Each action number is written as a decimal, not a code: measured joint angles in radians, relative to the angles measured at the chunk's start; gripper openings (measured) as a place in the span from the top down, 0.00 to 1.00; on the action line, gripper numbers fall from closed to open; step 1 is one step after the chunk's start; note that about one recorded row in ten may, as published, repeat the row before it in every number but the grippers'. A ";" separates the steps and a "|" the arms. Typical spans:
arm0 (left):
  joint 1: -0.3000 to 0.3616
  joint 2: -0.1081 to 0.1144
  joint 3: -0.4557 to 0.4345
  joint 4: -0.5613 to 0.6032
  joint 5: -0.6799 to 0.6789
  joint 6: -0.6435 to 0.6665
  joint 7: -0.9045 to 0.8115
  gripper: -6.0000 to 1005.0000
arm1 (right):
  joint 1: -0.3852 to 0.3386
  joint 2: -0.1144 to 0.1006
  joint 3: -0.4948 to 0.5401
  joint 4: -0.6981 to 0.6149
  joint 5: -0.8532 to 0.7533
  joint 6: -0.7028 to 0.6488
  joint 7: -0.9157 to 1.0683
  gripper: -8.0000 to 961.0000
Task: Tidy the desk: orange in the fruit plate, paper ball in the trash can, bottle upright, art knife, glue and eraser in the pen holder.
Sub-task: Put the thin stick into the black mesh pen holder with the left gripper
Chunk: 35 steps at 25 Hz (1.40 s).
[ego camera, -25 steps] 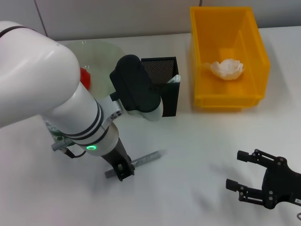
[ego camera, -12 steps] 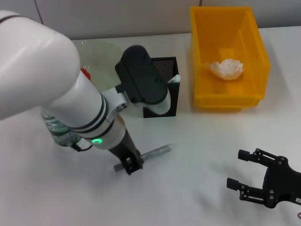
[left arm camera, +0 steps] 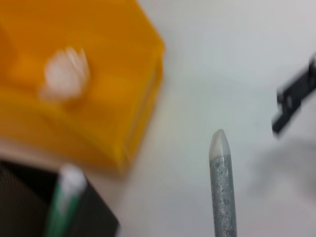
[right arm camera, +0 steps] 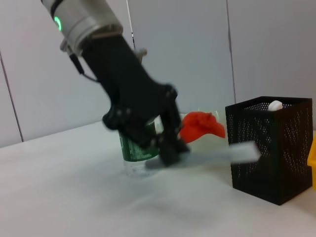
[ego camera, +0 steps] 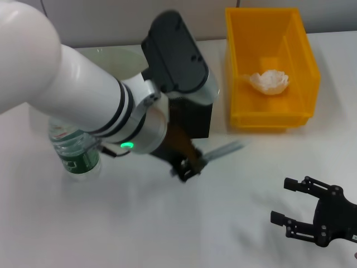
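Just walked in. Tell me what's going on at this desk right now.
The robot is tidying up. Its left hand is shut on a slim grey knife, held just off the white table in front of the black mesh pen holder, which already has something in it. The paper ball lies in the yellow bin, the bottle stands upright, and the orange shows behind it near the green plate. The right hand sits open and idle at the near right.

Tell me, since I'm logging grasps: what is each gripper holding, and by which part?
The left gripper holds the grey art knife by one end, the rest pointing toward the trash can. The right gripper, open, holds nothing.
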 joint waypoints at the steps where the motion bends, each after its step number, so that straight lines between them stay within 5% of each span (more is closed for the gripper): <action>1: 0.029 0.001 -0.007 0.075 -0.004 -0.039 0.022 0.85 | 0.000 0.000 0.000 0.000 0.001 0.000 0.000 0.16; 10: 0.087 0.004 -0.035 0.180 -0.022 -0.205 0.049 0.86 | 0.003 -0.002 0.001 0.001 0.005 0.001 0.002 0.16; 17: 0.208 0.006 -0.054 0.196 -0.169 -0.550 0.187 0.86 | 0.003 0.000 0.007 -0.004 0.005 0.002 0.015 0.16; 19: 0.208 0.006 -0.054 0.196 -0.169 -0.550 0.187 0.86 | 0.003 0.001 0.009 -0.004 0.005 0.002 0.015 0.16; 21: 0.246 0.004 -0.028 0.141 -0.299 -0.710 0.296 0.86 | 0.005 0.003 0.014 -0.004 0.004 0.002 0.015 0.16; 26: 0.249 0.004 0.023 0.053 -0.392 -0.860 0.352 0.86 | 0.011 0.001 0.015 -0.001 0.004 0.006 0.015 0.16; 35: 0.255 0.001 0.165 -0.001 -0.415 -1.092 0.358 0.86 | 0.023 -0.003 0.015 0.000 0.001 0.027 0.036 0.16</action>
